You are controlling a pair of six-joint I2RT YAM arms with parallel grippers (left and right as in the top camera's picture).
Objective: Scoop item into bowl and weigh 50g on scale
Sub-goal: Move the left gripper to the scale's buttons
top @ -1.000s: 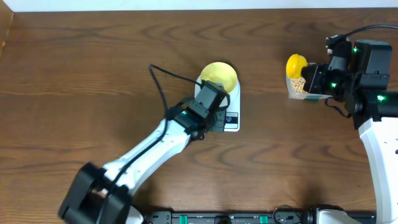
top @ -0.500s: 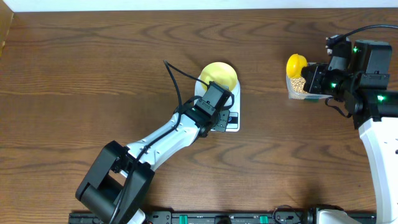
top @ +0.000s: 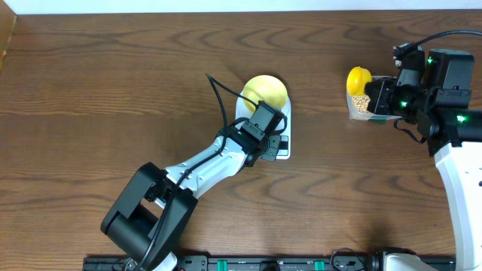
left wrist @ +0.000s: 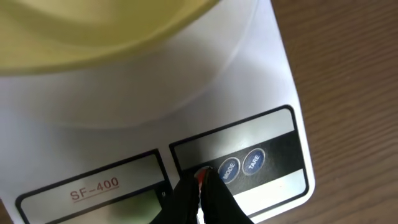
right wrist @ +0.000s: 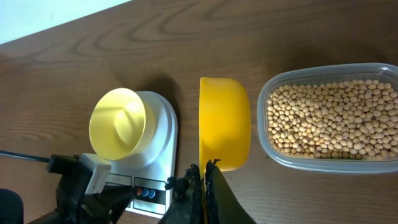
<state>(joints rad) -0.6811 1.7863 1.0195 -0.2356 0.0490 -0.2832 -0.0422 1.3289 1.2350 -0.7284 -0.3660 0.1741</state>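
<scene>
The pale yellow-green bowl [top: 265,92] stands empty on the white scale [top: 283,120]; it also shows in the right wrist view [right wrist: 118,121]. My left gripper [left wrist: 200,180] is shut, its tips on the red button left of the MODE and TARE buttons on the scale's front panel [left wrist: 261,143]. My right gripper [right wrist: 204,171] is shut on the handle of the yellow scoop [right wrist: 224,122], held above the table beside the clear tub [right wrist: 336,162] of tan beans [right wrist: 333,118]. In the overhead view the scoop [top: 358,77] hangs over the tub [top: 361,105].
The left arm [top: 203,162] stretches diagonally from the front edge to the scale, with a black cable [top: 222,98] looping over it. The right arm's body [top: 444,90] stands at the right edge. The table is dark brown wood.
My left gripper has moved right along the scale's front, down onto the button panel. The right arm and the scoop have stayed in place.
</scene>
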